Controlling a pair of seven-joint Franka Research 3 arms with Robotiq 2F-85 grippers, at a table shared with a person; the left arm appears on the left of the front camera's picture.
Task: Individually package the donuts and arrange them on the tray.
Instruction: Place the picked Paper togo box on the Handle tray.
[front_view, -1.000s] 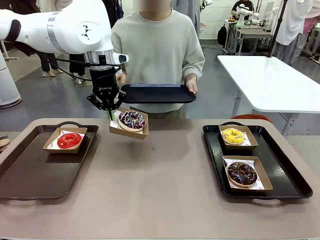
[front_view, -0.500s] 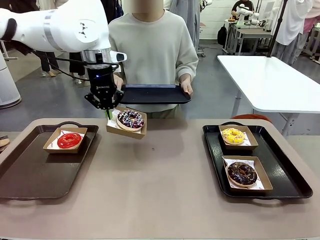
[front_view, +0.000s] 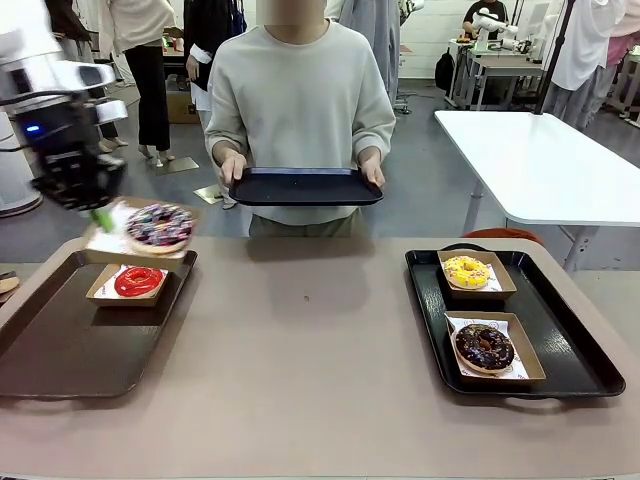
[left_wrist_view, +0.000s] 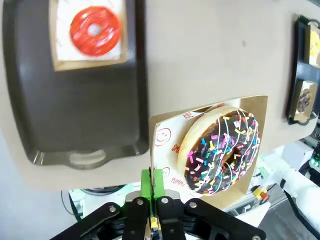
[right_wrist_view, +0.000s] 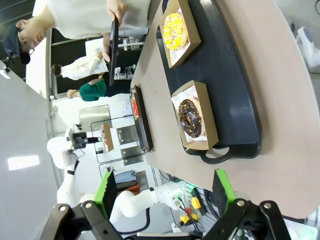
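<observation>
- The left gripper (front_view: 98, 213) is clamped on the edge of a kraft paper box (front_view: 120, 245) that carries the sprinkled donut (front_view: 159, 224); the box hangs in the air by the near right corner of the left tray (front_view: 60, 350).
- In the left wrist view the green pads (left_wrist_view: 151, 182) pinch the box's liner and rim (left_wrist_view: 167, 145), with the sprinkled donut (left_wrist_view: 222, 150) tilted beside them, over the table and the left tray's edge (left_wrist_view: 90, 150).
- The red donut (front_view: 138, 281) sits in its own box at the far end of the left tray.
- The right tray (front_view: 585, 370) holds the yellow donut (front_view: 466, 271) in a box at its far end and the chocolate donut (front_view: 484, 347) in a box nearer the camera.
- The right gripper (right_wrist_view: 162, 192) has its jaws spread wide with nothing between them, facing the right tray (right_wrist_view: 235, 90) from the side.
- The person holds a third dark tray (front_view: 305, 187) in both hands at the far side of the table (front_view: 320, 370).
</observation>
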